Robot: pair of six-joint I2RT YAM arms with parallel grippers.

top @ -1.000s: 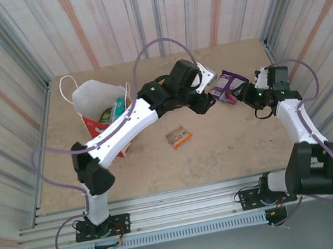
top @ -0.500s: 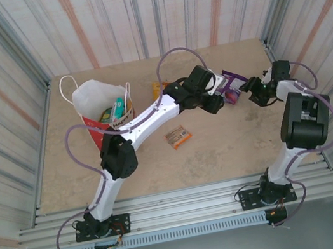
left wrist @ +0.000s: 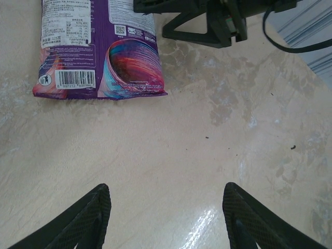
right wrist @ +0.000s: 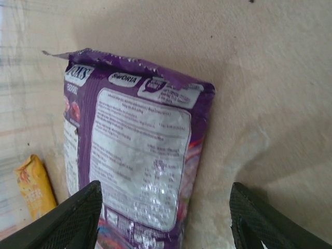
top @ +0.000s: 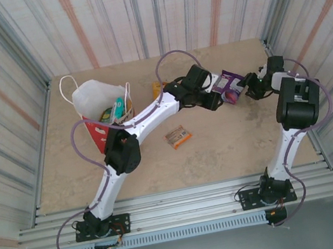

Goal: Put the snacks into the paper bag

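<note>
Tabletop [top: 222, 147] mottled beige, walls [top: 134, 14] striped; left end effector [left wrist: 166, 192] and right end effector [right wrist: 166, 187] spread, empty.

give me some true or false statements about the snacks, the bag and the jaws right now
1. The purple packet lies flat on the table. True.
2. The left jaws are shut on the purple packet. False: they stand open with nothing between them.
3. The paper bag is empty. False: packets show inside its open mouth.
4. A small orange-brown bar lies on the table, outside the bag. True.
5. The right jaws stand open. True.
</note>
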